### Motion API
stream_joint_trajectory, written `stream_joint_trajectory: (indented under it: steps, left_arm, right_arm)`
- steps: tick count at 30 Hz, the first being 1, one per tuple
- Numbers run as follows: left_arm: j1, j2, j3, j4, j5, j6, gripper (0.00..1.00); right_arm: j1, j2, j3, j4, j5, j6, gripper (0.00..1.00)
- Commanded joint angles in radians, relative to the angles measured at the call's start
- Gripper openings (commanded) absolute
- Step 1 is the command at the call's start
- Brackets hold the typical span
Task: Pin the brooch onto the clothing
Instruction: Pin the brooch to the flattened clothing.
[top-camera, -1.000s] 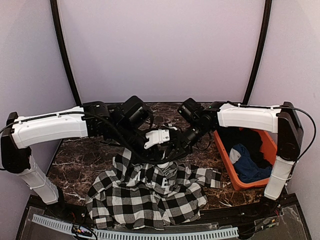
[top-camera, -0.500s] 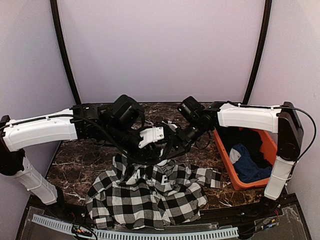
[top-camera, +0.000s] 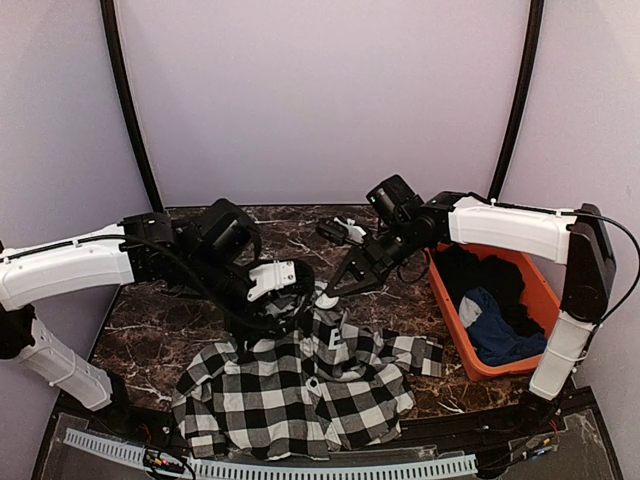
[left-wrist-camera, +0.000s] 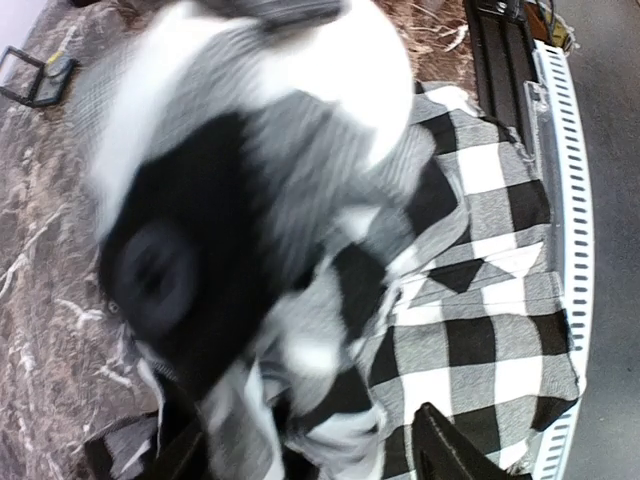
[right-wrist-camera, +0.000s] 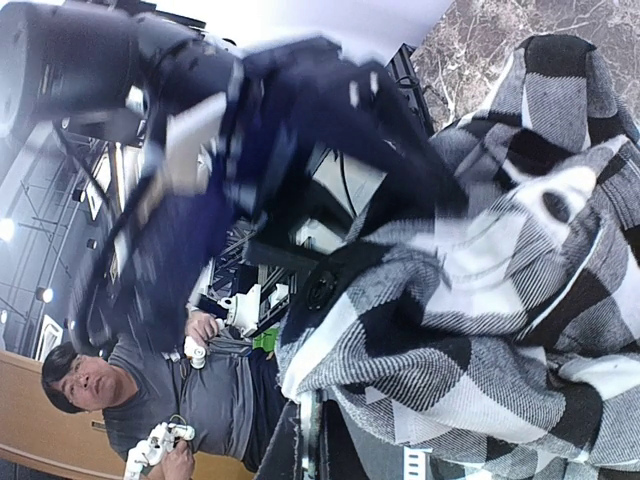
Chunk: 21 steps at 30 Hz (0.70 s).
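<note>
Black-and-white shirt (top-camera: 300, 395) peaks at 12 o'clock, clamped by right end effector (top-camera: 334, 291); left end effector (top-camera: 297, 299) hangs with jaws parted.

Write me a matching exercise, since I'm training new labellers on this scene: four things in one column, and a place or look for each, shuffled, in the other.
Things:
1. checked shirt
2. dark blue garment
3. orange bin
4. table

Place or look:
A. stands at the table's right side
B. dark brown marbled surface
C. lies inside the bin
D. crumpled at the near middle of the table, between the two arms

Pairs: 1-D, 2-C, 3-A, 4-B.
</note>
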Motion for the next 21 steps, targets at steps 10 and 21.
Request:
stream_joint_trajectory:
  steps: [10, 21]
  left_arm:
    - [0.116, -0.035, -0.117, 0.181, -0.290, -0.135, 0.83]
    - [0.160, 0.085, -0.069, 0.203, -0.454, -0.193, 0.20]
  right_arm:
    - [-0.007, 0.000, 0.036, -0.003, -0.009, -0.017, 0.00]
    - [-0.005, 0.048, 0.071, -0.047, 0.050, -0.028, 0.00]
